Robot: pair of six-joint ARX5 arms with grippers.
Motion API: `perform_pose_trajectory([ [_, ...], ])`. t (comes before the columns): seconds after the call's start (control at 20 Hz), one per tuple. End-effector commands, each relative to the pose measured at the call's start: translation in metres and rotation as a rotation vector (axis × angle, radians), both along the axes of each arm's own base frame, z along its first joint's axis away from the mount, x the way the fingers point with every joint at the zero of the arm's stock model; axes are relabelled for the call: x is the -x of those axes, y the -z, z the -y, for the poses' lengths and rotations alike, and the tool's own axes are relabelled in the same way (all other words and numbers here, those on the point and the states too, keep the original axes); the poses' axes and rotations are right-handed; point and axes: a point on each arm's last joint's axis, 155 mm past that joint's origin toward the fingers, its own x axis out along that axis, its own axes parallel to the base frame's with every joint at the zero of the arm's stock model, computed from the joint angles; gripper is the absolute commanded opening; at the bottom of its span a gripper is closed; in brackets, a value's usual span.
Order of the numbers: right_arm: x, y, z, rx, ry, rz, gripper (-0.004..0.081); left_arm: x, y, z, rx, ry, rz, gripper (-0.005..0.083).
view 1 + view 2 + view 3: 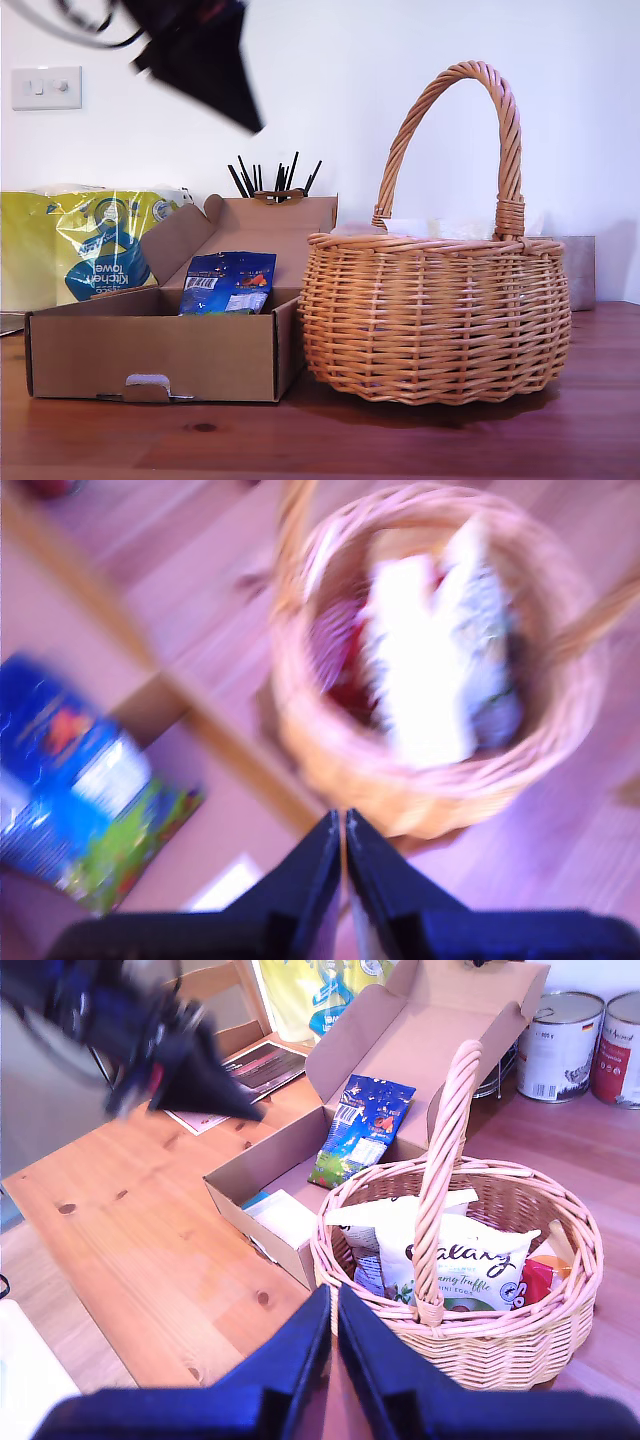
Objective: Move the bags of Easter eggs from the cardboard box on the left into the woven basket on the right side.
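Pressed together and empty, both end effectors (343, 825) (333, 1300) hover above the tabletop (420, 440), since one blue bag (230, 283) leans in the cardboard box (150, 355) while others fill the woven basket (435, 320).

One tan round wicker basket (520, 1345) with an arched handle sits below my second gripper (335, 1310), and one shallow brown cardboard box (262, 1172) lies beyond it. One dark blue crinkly egg pouch (362, 1125) leans in the box. At least three pouches stand in the basket, the cream one with dark script (475, 1260) foremost. Two metal tins (560, 1045) stand farther off.
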Motion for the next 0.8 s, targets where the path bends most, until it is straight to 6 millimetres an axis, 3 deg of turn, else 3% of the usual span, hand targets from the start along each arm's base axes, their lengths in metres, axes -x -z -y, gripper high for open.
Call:
perform_pose_trajectory([
  [0.0, 0.001, -0.002, -0.002, 0.003, -0.011, 0.012, -0.0012, -0.003, -0.016, -0.019, 0.058, -0.05, 0.109, -0.0024],
  [0.15, 0.001, -0.002, -0.001, 0.008, -0.011, 0.017, -0.0012, -0.005, -0.036, -0.054, 0.11, -0.131, 0.291, -0.0024],
  [0.25, 0.001, -0.002, -0.001, 0.014, -0.014, 0.023, -0.0012, -0.003, -0.038, -0.068, 0.1, -0.146, 0.327, -0.0024],
  [0.4, 0.001, -0.002, -0.001, 0.022, -0.015, 0.03, -0.0012, -0.009, -0.032, -0.079, 0.079, -0.165, 0.315, -0.0024],
  [0.55, 0.001, -0.002, -0.001, 0.022, -0.015, 0.03, -0.0012, -0.018, -0.023, -0.076, 0.075, -0.154, 0.305, -0.0023],
  [0.6, 0.001, -0.002, -0.001, 0.022, -0.015, 0.03, -0.0012, -0.023, -0.021, -0.074, 0.071, -0.149, 0.311, 0.0014],
  [0.65, 0.001, -0.002, -0.001, 0.022, -0.015, 0.03, -0.0012, -0.029, -0.02, -0.073, 0.075, -0.154, 0.317, 0.0164],
  [0.75, 0.001, -0.002, -0.001, 0.022, -0.015, 0.03, -0.0012, -0.048, -0.011, -0.074, 0.075, -0.174, 0.324, 0.0692],
])
